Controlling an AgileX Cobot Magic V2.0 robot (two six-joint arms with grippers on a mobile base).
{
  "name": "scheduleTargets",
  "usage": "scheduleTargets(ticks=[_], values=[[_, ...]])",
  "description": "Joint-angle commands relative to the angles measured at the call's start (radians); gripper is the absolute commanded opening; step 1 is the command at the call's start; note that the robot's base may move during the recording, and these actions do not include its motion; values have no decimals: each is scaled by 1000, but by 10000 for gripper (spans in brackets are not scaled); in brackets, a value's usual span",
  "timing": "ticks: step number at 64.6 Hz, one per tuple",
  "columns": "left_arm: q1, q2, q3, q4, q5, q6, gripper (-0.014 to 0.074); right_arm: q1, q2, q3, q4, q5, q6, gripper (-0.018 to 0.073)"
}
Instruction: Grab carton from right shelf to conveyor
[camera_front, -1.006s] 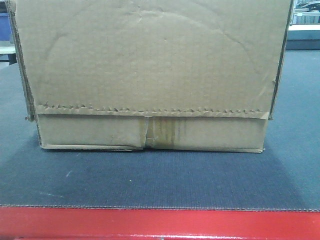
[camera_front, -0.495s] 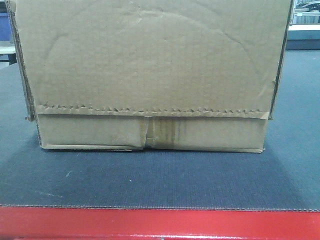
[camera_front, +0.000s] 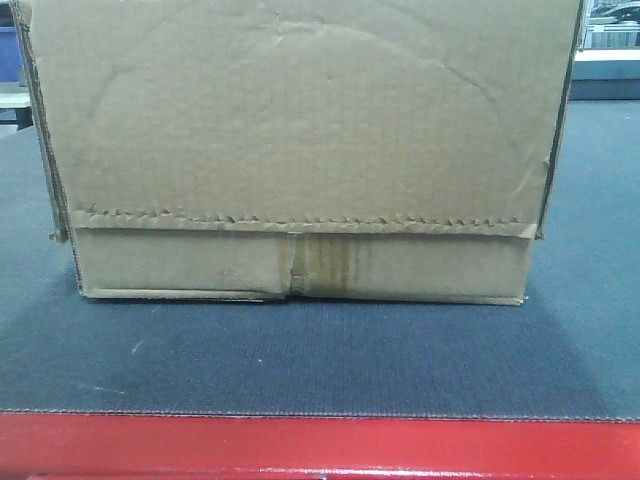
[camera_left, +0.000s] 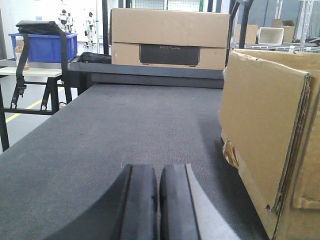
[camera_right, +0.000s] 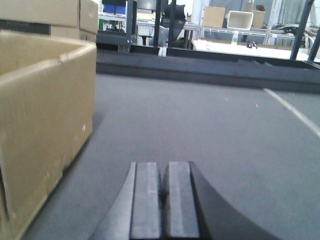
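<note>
**Operator:** Front-facing view first. Where was the carton?

**Technician:** You had the carton resting flat on the conveyor, set back from the red front edge. Its face filled most of that view. The jagged tape strip ran across the lower front, and the stained seam sat just below it, near the middle. A faint curved crease crossed the upper face.

**Operator:** And the left gripper?

**Technician:** Your left gripper sat low over the belt, with its two dark fingers pressed together and nothing between them. The carton stood just beside it, to its right, not touching it. Farther back you could see a second cardboard box, a blue bin and a black strap.

**Operator:** The right one?

**Technician:** Your right gripper was likewise closed on nothing, low over the belt. The carton stood to its left, apart from it. A white line marked the belt on the right.
</note>
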Motion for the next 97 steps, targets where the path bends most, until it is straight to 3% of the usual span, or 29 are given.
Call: scheduleTargets(ticks=[1,27,97], values=[[1,-6,-1,-4,-19,2,15,-6,-45,70,6,-50,-10,-78],[1,-6,-1,-4,-19,2,15,-53,-117,136,19,-50,-10,-78],[1,-6,-1,-4,-19,2,15,-53,-117,136,19,-55,-10,-78]])
